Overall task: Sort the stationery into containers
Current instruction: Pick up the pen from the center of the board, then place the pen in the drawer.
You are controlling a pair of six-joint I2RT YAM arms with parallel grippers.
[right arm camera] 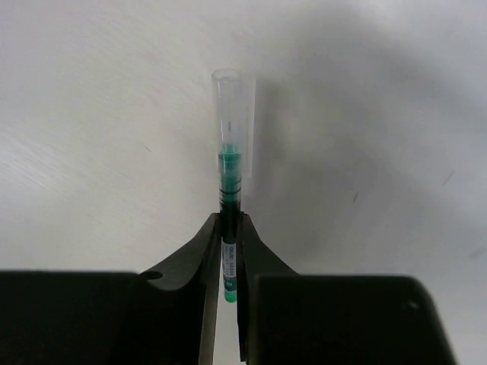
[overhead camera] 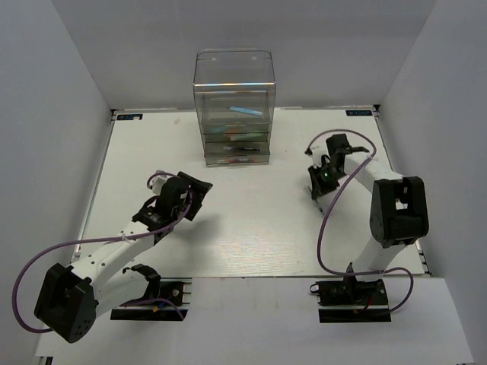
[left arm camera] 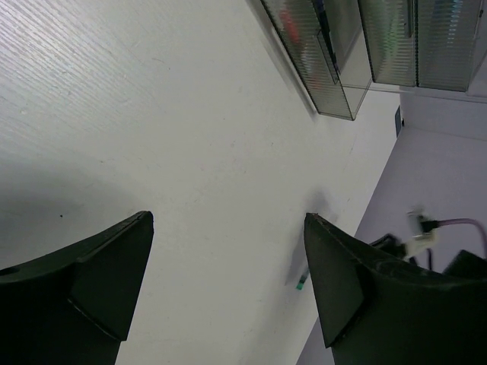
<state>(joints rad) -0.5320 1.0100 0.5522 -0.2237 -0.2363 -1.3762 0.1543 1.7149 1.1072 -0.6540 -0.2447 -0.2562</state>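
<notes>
Top external view: on the left, the left gripper (overhead camera: 181,199) hung over the white table (overhead camera: 251,236), well apart from everything else. In the left wrist view its two dark fingers (left arm camera: 106,285) stood wide apart with only bare tabletop between them, holding nothing.

At the far middle of the table stood the clear drawer unit (overhead camera: 233,106). A light blue pen (overhead camera: 245,112) lay in its upper drawer, and a thin dark pen (overhead camera: 244,150) lay in a lower one. Other pieces in the drawers were too small to make out.

On the right, the right gripper (overhead camera: 323,190) pointed down at the table, off to the right of the drawer unit. In the right wrist view its jaws were clamped together on the green-tipped pen (right arm camera: 230,194), gripping the barrel near its rear end, with the clear cap end pointing away from the fingers. Whether the pen touched the table could not be told.
</notes>
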